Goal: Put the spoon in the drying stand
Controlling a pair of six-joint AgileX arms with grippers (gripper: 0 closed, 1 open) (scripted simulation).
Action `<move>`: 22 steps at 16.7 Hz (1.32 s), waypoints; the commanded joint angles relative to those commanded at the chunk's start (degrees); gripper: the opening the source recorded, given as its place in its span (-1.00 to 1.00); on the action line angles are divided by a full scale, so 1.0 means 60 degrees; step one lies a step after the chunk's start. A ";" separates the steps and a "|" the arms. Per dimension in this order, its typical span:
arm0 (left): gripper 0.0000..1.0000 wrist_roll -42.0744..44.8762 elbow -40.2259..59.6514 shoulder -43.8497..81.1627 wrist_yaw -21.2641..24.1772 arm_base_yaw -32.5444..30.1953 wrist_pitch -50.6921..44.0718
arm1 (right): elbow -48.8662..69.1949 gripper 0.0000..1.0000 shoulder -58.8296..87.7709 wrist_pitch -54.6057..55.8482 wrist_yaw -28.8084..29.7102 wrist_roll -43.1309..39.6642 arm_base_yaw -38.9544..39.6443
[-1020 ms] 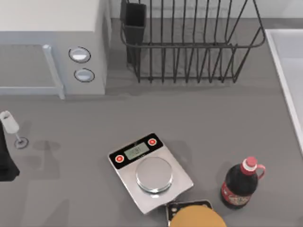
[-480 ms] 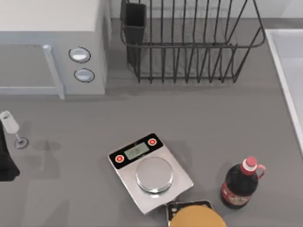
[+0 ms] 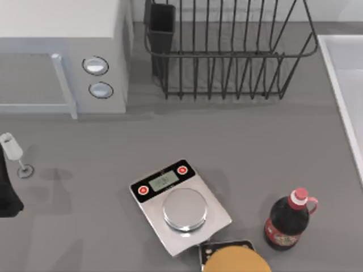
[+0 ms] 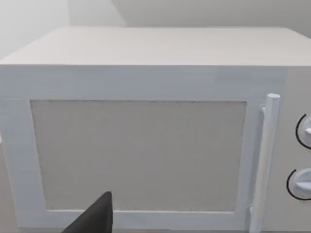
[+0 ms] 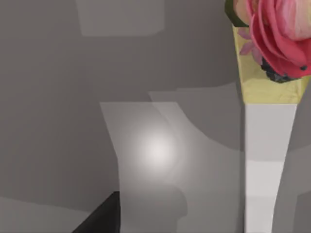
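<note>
Since the spoon (image 3: 12,148) sits at 9 o'clock, just beside our left gripper (image 3: 5,190) (grip state: cannot tell), we judge it light, stiff and slick, so take the thin handle. Right gripper (image 5: 99,217) is parked; we cannot tell its state either. The drying stand (image 3: 227,54) is well apart at 12 o'clock, with its cutlery cup (image 3: 161,25) beside the microwave (image 3: 62,51).

Surface (image 3: 272,141): plain grey, flat.
Far left: white microwave (image 3: 62,56), two round knobs facing the near side.
Far middle: black wire drying stand (image 3: 227,54), dark cup at its left corner.
Left edge: small white-handled spoon.
Near middle: silver scale (image 3: 180,207), round pan on top.
Near right: dark bottle (image 3: 288,221), red cap.
Near edge: round orange-topped object (image 3: 235,260), beside the scale.
</note>
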 joint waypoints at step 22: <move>1.00 0.0000 0.0000 0.0000 0.0000 0.0000 0.0000 | 0.0462 -1.00 -0.0665 -0.0848 -0.0138 0.0011 -0.0031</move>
